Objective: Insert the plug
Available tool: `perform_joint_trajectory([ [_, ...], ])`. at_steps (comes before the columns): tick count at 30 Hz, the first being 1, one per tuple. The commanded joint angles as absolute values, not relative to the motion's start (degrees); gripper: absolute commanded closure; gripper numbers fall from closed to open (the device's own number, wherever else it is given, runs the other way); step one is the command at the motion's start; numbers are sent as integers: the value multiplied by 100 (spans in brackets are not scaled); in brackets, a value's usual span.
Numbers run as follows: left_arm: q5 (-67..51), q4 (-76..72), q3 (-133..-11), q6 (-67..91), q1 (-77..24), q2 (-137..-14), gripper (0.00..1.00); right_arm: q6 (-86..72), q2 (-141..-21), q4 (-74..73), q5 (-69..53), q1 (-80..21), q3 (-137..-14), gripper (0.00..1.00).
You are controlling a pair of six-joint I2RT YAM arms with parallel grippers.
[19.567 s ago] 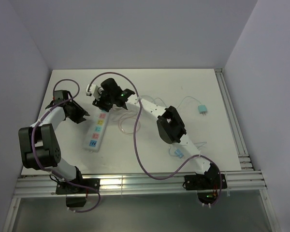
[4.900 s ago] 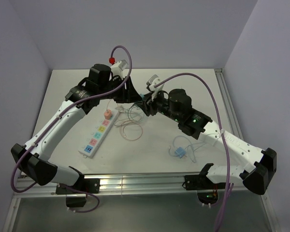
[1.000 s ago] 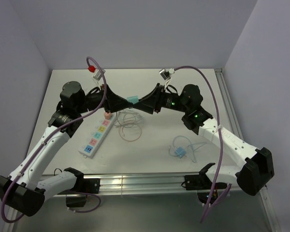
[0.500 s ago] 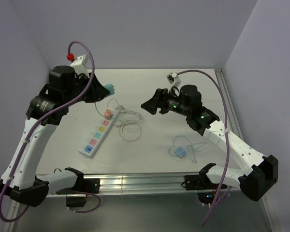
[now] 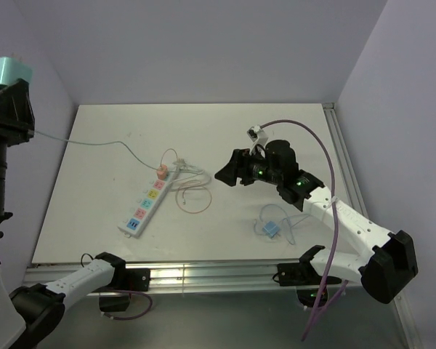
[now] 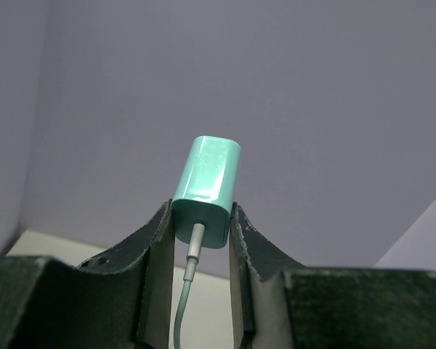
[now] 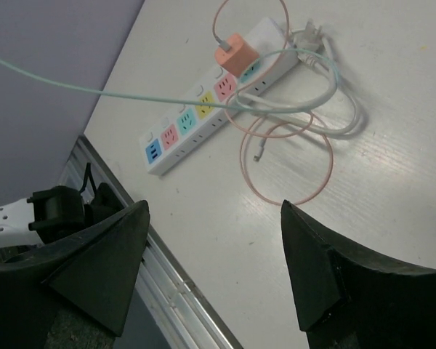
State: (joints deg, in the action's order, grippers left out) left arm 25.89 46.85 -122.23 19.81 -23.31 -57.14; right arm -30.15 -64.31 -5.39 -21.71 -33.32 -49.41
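I have the left gripper (image 6: pixel 201 218) raised high at the far left, well above the surface (image 5: pixel 298 131), pinching the teal plug (image 6: pixel 207 185) between both fingers. The plug stands nearly upright, leaning a little to the right in the wrist view. Its lower half sits between the pads and its rounded top pokes out above them. The teal cable (image 5: pixel 94 142) leaves the plug's underside, passes down between the fingers and runs out across the surface toward the power strip (image 5: pixel 149 200).

The strip lies slantwise on the left half of the surface. An orange plug (image 7: pixel 235 52) sits in the socket at its far end (the other coloured sockets look free from here). Its pink cable (image 7: pixel 287 160) lies in loops just beside the strip, tangled with the strip's white lead (image 7: pixel 334 94).

The right gripper (image 7: pixel 214 211) hovers above the middle of the surface, tilted toward the strip. Its fingers are spread wide with nothing between them. A blue plug (image 5: pixel 270 230) with its own thin cable lies on the surface nearer the right arm's base, well apart from the strip.
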Motion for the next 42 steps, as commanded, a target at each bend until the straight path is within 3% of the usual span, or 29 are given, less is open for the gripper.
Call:
perform_joint_trajectory([
  [1,2156,2960,-12061,1064,-2329,-6065,100,-2971,-6302,-273,-2276,-3322,-4843,20],
  [6,2064,680,-11057,555,-2329,-5441,100,-2874,-6153,-343,-2119,-3322,-4632,21],
  [13,2970,-493,-12037,-1298,-2329,-6070,100,-2733,-6020,-457,-1951,-3322,-4518,21],
  [16,2945,543,-12937,-1328,-2338,-6582,100,-2803,-6143,-291,-2152,-3322,-4500,21],
  [21,3058,1572,-12552,-433,-2338,-6382,100,-2874,-6424,-18,-2426,-3366,-4561,21],
  [25,2691,2073,-11386,691,-2338,-5741,100,-3400,-6889,182,-2487,-3366,-4816,21],
  [31,2952,2969,-10566,1037,-2329,-5353,100,-3973,-7584,511,-2857,-3550,-5150,23],
  [35,3243,4084,-9942,1449,-2329,-5449,100,-3867,-7655,431,-2839,-3674,-5291,24],
  [42,2867,4728,-7694,2302,-2242,-5826,100,-3850,-7620,361,-2830,-3727,-5229,24],
])
